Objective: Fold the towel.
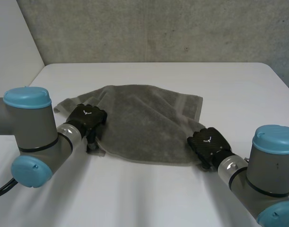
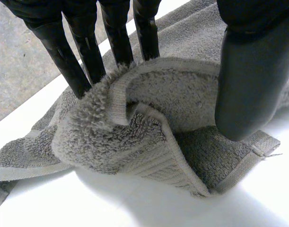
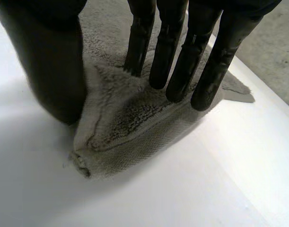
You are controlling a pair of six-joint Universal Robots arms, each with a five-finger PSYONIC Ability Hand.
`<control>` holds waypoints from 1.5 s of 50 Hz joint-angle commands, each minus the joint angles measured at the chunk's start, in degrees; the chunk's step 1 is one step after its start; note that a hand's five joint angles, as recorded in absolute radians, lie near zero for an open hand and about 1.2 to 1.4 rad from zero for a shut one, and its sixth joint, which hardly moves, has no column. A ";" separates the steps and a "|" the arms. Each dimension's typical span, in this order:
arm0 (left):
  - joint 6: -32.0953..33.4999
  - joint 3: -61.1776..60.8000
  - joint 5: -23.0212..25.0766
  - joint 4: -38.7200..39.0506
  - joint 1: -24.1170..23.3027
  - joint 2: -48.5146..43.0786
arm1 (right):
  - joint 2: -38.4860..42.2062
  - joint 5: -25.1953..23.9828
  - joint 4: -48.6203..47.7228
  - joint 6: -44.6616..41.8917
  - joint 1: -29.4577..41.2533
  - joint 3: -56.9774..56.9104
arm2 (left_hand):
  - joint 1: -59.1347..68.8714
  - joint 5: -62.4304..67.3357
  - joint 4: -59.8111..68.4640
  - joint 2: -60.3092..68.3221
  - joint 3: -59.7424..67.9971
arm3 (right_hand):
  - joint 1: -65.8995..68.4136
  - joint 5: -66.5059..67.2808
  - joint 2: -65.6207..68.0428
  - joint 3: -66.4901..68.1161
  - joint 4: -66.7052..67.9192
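A white table (image 1: 149, 198) stands before a rough grey wall (image 1: 158, 28), with the grey towel (image 1: 144, 123) lying rumpled across its middle. The left hand (image 1: 87, 118) pinches the bunched near-left corner, and the right hand (image 1: 208, 142) nips the near-right corner between straight fingers and thumb. This looks like the grasping step, and next the near-right corner likely needs pulling out to the right; no writing is legible.

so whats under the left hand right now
A bunched-up corner of the grey towel, pinched by the left hand between fingers and thumb. The white table beneath that fold is covered.
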 commanded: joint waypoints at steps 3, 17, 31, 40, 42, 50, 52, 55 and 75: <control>0.00 0.08 0.00 0.02 0.00 0.03 | 0.14 1.32 -1.44 0.40 -0.03 -0.14 | -5.24 -14.19 -5.61 -5.02 -4.70 | 2.85 4.51 2.94 2.88 2.93; 0.00 -0.01 0.00 0.37 0.00 -0.23 | 0.31 2.38 -2.67 0.93 -0.21 -1.19 | -5.24 -14.19 -5.61 -5.02 -4.70 | 24.05 25.70 24.13 24.07 24.13; -0.35 1.04 -2.89 7.75 -0.26 -3.30 | -8.56 8.01 -6.18 8.49 -2.85 -0.06 | -4.57 -13.52 -4.94 -4.35 -4.03 | 35.26 36.91 35.34 35.28 35.34; -3.42 3.41 -5.01 8.90 -2.01 -7.17 | -8.74 7.30 -6.18 8.05 -2.06 0.74 | -4.23 -13.18 -4.60 -4.01 -3.69 | 35.26 36.91 35.34 35.28 35.34; -4.66 3.59 -5.01 8.81 -2.55 -7.35 | -8.74 7.48 -6.18 8.05 -2.14 0.48 | -4.40 -13.35 -4.77 -4.18 -3.86 | 35.26 36.91 35.34 35.28 35.34; -6.51 3.68 -5.01 8.90 -3.08 -7.79 | -10.76 8.00 -6.62 8.67 -3.37 0.74 | -5.07 -14.02 -5.44 -4.85 -4.53 | 35.26 36.91 35.34 35.28 35.34; -7.29 4.12 -5.01 9.16 -3.08 -8.14 | -12.07 8.53 -6.62 8.75 -4.68 1.09 | -5.57 -14.52 -5.94 -5.35 -5.03 | 35.26 36.91 35.34 35.28 35.34; -8.78 5.08 -5.01 9.07 -3.08 -8.93 | -13.30 9.75 -6.53 10.24 -5.74 1.35 | -6.08 -15.03 -6.45 -5.86 -5.54 | 35.26 36.91 35.34 35.28 35.34; -9.14 9.74 -13.53 9.25 -2.55 -13.59 | -20.25 10.46 -6.97 20.53 -10.23 2.32 | -7.43 -16.38 -7.79 -7.20 -6.88 | 35.26 36.91 35.34 35.28 35.34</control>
